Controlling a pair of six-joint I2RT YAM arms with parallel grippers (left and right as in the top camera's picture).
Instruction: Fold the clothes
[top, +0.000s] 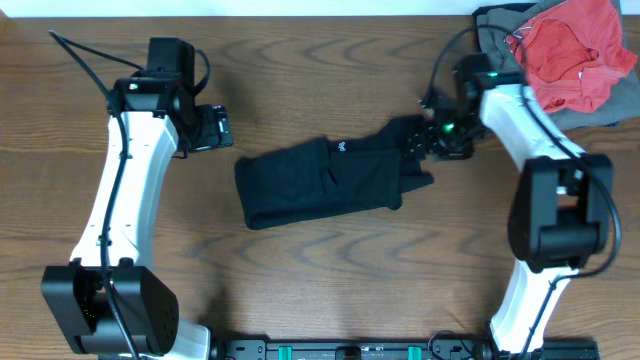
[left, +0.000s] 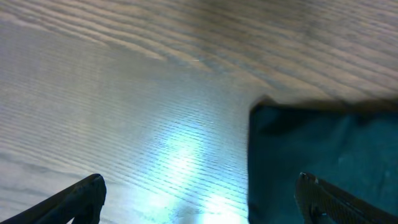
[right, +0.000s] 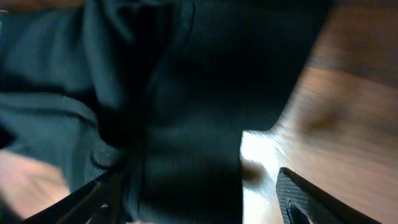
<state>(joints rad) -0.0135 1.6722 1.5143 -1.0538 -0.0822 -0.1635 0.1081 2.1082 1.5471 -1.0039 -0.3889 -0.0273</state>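
Black T-shirt (top: 325, 180): folded, middle of table (top: 300, 290); white logo shows overhead only
Left gripper (top: 215, 128): wide open, empty, left of shirt
Right gripper (top: 422, 143): jaws apart over shirt's right end; fabric fills wrist view
Red garment (top: 575, 55): far right

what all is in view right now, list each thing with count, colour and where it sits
T-shirt: one, black with a small white logo, folded, middle of the table
red garment: one, red, far right corner, on top of the grey one
grey garment: one, grey, far right corner, under the red one
table: one, brown wood grain
left arm: one, white and black, left side
right arm: one, white and black, right side
left gripper: one, black, open, near T-shirt's left end
right gripper: one, black, open, over T-shirt's right end
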